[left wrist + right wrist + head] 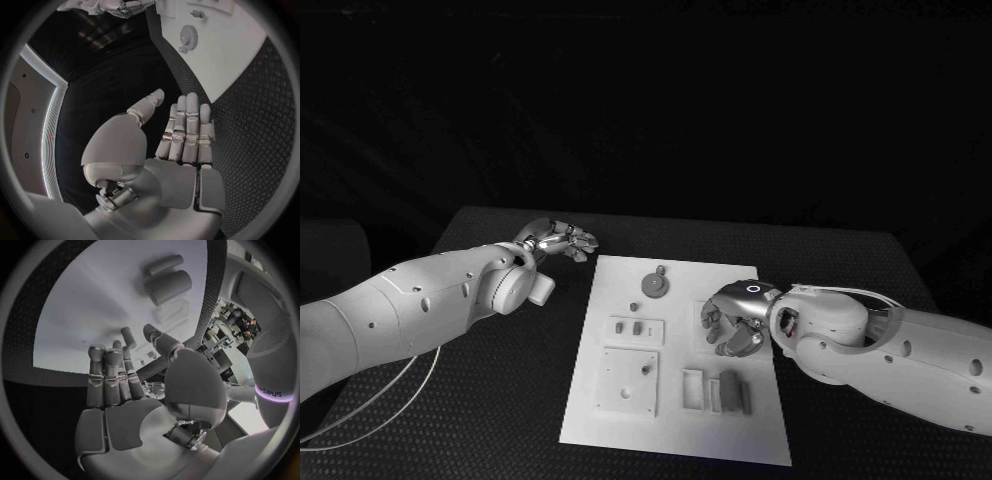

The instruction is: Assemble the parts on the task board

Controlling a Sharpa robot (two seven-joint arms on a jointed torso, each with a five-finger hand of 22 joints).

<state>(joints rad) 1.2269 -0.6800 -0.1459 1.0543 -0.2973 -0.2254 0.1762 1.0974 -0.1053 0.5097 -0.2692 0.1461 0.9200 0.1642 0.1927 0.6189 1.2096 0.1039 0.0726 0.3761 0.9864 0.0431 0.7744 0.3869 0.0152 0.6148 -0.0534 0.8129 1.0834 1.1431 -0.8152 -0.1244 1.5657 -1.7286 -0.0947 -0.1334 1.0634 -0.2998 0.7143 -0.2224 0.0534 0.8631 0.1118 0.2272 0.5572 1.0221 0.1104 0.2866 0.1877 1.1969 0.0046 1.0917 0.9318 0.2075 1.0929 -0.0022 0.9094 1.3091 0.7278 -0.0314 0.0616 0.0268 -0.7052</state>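
The white task board (678, 400) lies in the middle of the black table. On it are a grey round part (655, 285) at the far end, a small plate with pegs (636, 328), a square plate (629, 380) and grey blocks (730, 392) lying flat near the front. My left hand (563, 241) hovers over the table just off the board's far left corner, fingers straight and holding nothing (181, 135). My right hand (736, 318) hangs over the board's right side, fingers extended and holding nothing (119, 385). Grey parts (167, 286) lie beyond its fingertips.
Black textured table (488, 420) surrounds the board on all sides. A thin white cable (387, 405) trails from my left arm over the table's left part. The left wrist view shows the board (244, 65) and the round part (187, 36) ahead.
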